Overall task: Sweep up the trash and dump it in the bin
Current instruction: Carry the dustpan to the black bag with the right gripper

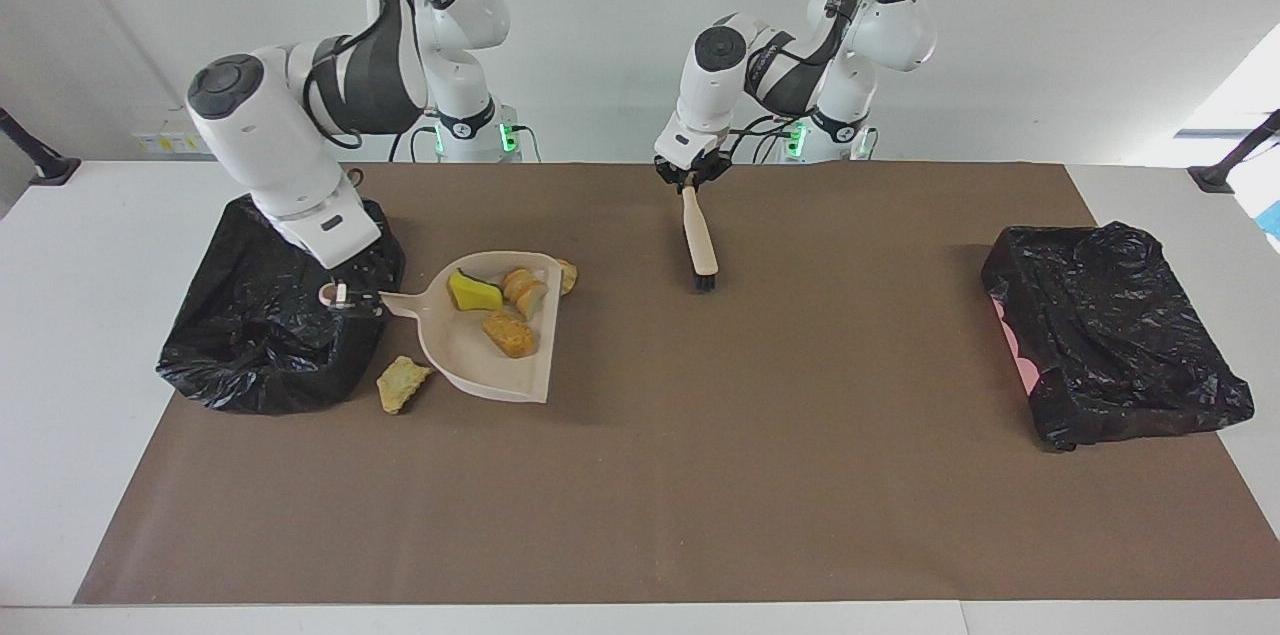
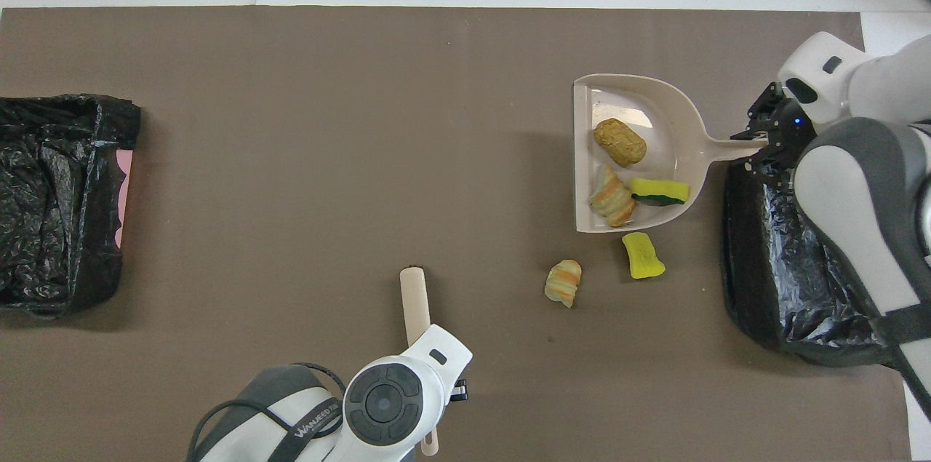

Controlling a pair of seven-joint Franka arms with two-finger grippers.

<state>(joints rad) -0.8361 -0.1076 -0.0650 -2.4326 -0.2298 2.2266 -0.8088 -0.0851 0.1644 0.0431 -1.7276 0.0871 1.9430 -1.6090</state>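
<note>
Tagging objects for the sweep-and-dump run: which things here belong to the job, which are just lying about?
In the job:
- dustpan, held by right tool, with three bits of trash
- brush, held by left tool
- loose trash
- bin by the dustpan

Lying about:
- second bin

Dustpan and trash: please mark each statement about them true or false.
1. The right hand holds the dustpan by its handle. True.
2. The dustpan carries three bits of trash. True.
3. The brush lies inside a bin. False: the left hand holds it above the mat.
4. All trash is in the dustpan. False: some bits lie on the mat, such as a yellow wedge.
</note>
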